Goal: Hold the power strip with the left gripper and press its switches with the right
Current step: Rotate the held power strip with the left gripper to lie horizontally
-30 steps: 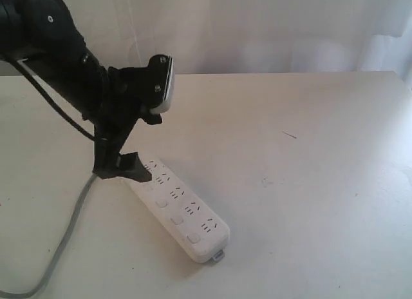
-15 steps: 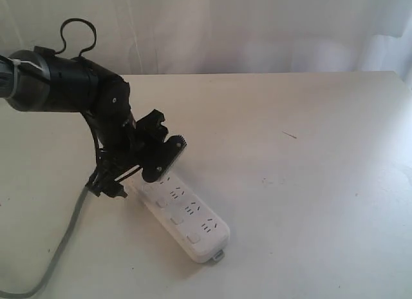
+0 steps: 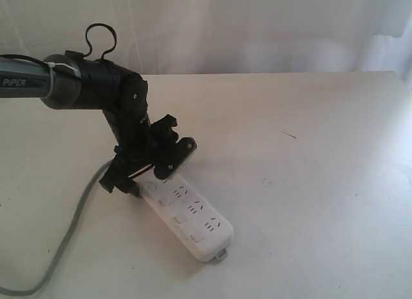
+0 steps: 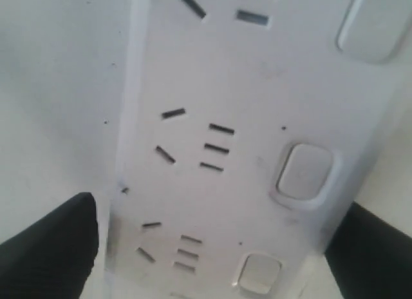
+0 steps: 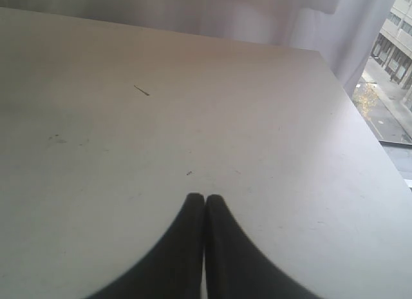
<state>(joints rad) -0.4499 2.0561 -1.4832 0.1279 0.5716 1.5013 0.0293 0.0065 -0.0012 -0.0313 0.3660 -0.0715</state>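
Power strip (image 3: 187,215) lies flat on the white table (image 3: 309,151), its cord end under the left gripper (image 3: 149,176). The grey cord (image 3: 71,228) trails away behind that pincer toward the near left edge. The left pincer is released: its black fingers (image 4: 51,247) are spread astride the bar, one on each long side. A thin gap shows beside one finger; the other sits right at the edge. The rest of the bar slants out ahead of the fingertips, with the switches (image 4: 304,172) in a row beside the outlets. The right gripper (image 5: 205,202) is clenched on nothing, its tips touching above bare table, with the bar nowhere in its view.
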